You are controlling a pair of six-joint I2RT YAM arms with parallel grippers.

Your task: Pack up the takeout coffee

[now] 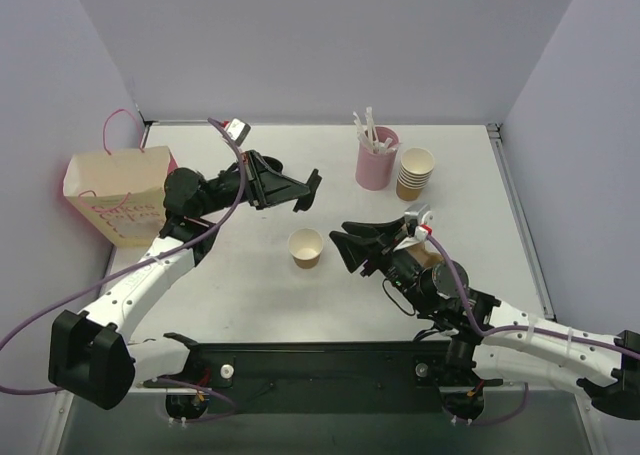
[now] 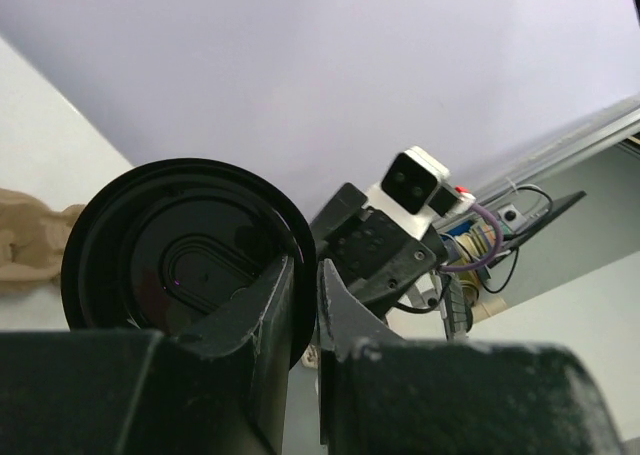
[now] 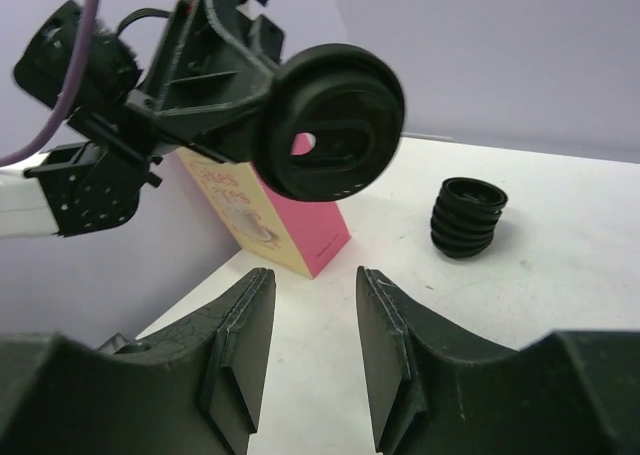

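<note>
Quick rundown. Left tool (image 2: 305,275) is pinched shut on the rim of a black lid (image 2: 185,265). It holds the lid up off the surface on edge, face toward the other arm, prob so it can be handed over. The cup (image 1: 305,247) stands upright and lidless on the tabletop (image 1: 240,275), about mid-way between the two arms. The lid hangs a bit further back, not touching it. So imo the drink isn't put together yet, and capping comes before any packing.

Right tool (image 3: 313,275) is held high above the tabletop, jaws partway apart w/ nothing in them. Looks placed to take the lid from the left tool, but that's my guess.

Bag (image 1: 115,190) stands at the far left edge, well apart from the cup.

Spares are parked out of the way. At the back there's a cup stack (image 1: 415,173) just beside a pink holder (image 1: 376,160) w/ white sticks in it. A lid stack (image 3: 468,218) shows in the right wrist view and, partly behind the left tool, in the top view.

Tabletop is plain white and matte. Walls (image 1: 320,45) are pale lavender on 3 sides, lighting's even.
</note>
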